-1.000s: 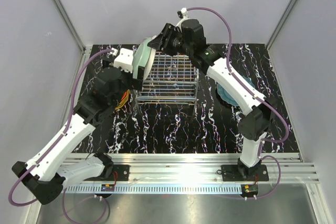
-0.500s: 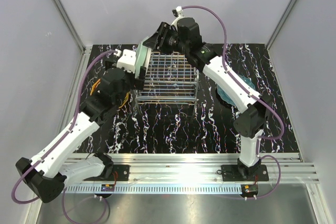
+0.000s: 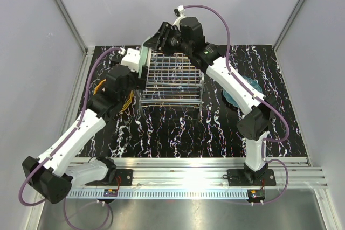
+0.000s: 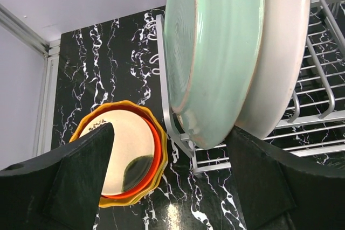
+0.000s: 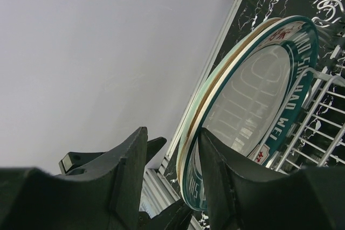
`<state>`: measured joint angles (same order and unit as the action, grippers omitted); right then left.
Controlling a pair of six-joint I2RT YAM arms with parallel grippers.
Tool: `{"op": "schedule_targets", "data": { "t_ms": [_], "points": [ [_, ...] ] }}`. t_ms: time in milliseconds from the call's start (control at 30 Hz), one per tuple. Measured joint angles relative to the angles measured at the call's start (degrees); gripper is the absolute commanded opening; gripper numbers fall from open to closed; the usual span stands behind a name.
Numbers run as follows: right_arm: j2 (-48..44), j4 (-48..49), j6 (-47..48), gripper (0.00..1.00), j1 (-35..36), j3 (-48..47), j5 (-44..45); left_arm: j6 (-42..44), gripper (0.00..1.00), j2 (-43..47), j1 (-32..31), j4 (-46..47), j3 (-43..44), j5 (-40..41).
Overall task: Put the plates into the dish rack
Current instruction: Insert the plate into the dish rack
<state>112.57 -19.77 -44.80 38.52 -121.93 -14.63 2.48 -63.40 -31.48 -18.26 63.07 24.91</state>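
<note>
The chrome dish rack stands mid-table. Two plates stand on edge at its left end: a mint green plate and a teal-rimmed plate. My right gripper is open astride their top rims; one finger lies against the teal-rimmed plate's face, the other is clear of the mint one. My left gripper is open, its fingers straddling the mint plate's lower edge. A stack of cream, red-orange and yellow-orange plates lies flat left of the rack.
A teal plate lies flat on the table right of the rack, partly under my right arm. The rack's wire slots run right of the standing plates. The enclosure wall is close behind the plates.
The standing plates have tipped from leaning to nearly upright at the rack's left end. My right gripper moved left over their rims; my left arm stretched farther toward the rack.
</note>
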Motion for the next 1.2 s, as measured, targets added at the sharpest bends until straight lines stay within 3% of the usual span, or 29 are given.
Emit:
{"op": "schedule_targets", "data": {
  "t_ms": [433, 600, 900, 1200],
  "points": [
    [0.1, 0.2, 0.0, 0.50, 0.1, -0.3, -1.2, -5.7, 0.71, 0.0, 7.2, 2.0, 0.0, -8.0],
    [0.1, 0.2, 0.1, 0.50, 0.1, -0.3, -1.6, -7.7, 0.61, 0.0, 8.6, 2.5, 0.0, -9.5],
    [0.5, 0.1, 1.0, 0.48, 0.1, -1.0, -2.2, -10.5, 0.67, 0.0, 10.1, 2.5, -0.5, -11.4],
    [4.3, -1.4, 2.7, 0.48, 1.4, -7.5, -2.6, -10.5, 0.73, 0.9, 10.2, 2.4, -2.7, -11.5]
  ]
}}
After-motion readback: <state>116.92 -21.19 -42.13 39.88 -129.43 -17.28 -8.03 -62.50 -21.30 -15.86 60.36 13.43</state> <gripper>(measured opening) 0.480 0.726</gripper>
